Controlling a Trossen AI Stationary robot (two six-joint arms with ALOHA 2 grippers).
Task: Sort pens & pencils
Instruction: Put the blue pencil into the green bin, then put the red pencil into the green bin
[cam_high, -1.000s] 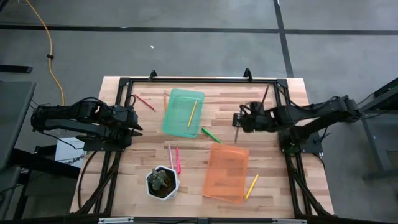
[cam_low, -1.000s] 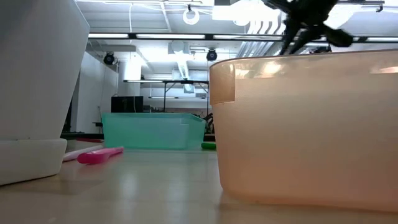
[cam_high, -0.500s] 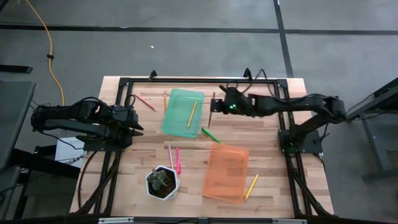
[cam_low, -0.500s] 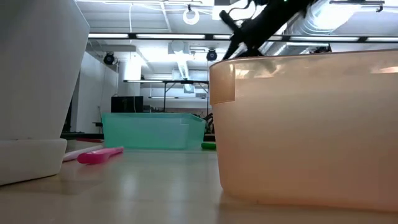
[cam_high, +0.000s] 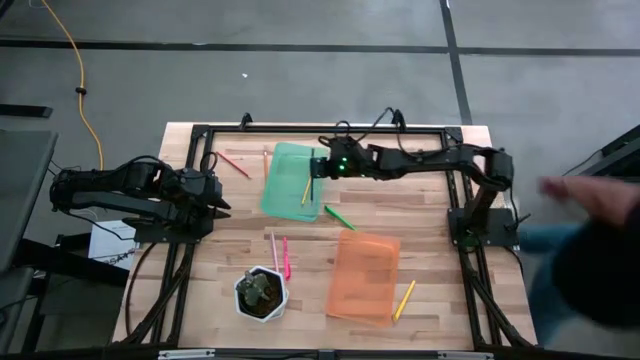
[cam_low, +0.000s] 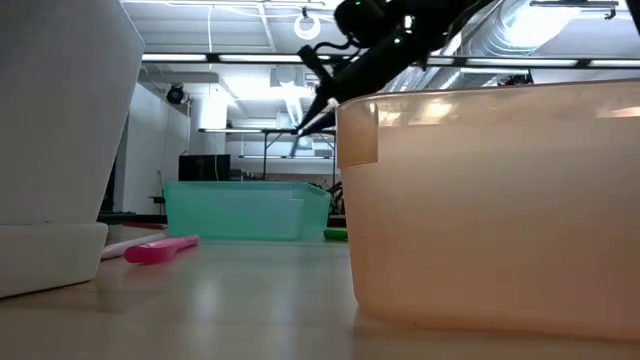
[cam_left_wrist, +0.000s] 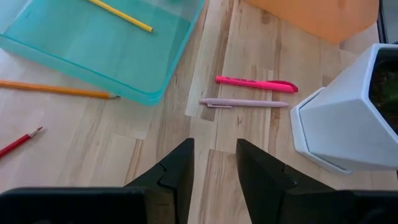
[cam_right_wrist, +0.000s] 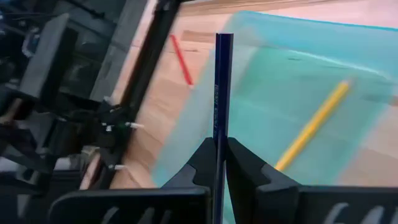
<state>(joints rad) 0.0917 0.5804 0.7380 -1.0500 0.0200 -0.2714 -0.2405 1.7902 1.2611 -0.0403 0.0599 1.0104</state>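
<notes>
My right gripper (cam_high: 320, 167) hangs above the right rim of the green tray (cam_high: 290, 185), shut on a dark pencil (cam_right_wrist: 221, 81). In the tray lies one yellow pencil (cam_high: 309, 183). My left gripper (cam_left_wrist: 214, 168) is open and waits above the table's left side, touching nothing. On the wood lie a red pencil (cam_high: 232, 164), an orange-brown pencil (cam_high: 266, 163), a green pen (cam_high: 339, 216), a pink pen (cam_left_wrist: 256, 83), a pale peach pen (cam_left_wrist: 244, 103) and a second yellow pencil (cam_high: 404, 299) beside the orange tray (cam_high: 364, 277). My right gripper pinches the dark pencil between its two fingers (cam_right_wrist: 205, 158), at a point on its shaft (cam_right_wrist: 217, 144). The pencil runs across the fingers and sticks out on both sides of them. It is lifted clear, and in the low view it slants down toward the green tray (cam_low: 245, 210).
A white hexagonal plant pot (cam_high: 261, 293) stands at the near edge, left of the orange tray. A black frame (cam_high: 300, 130) runs around the table. A person (cam_high: 600, 240) stands just off the table's right side. The green pen lies on the wood between the two trays.
My right gripper has carried the dark pencil toward the table's left, from right of centre to above the green tray's right rim, staying shut on it and well above the table. A person has come into view at the table's right side.
</notes>
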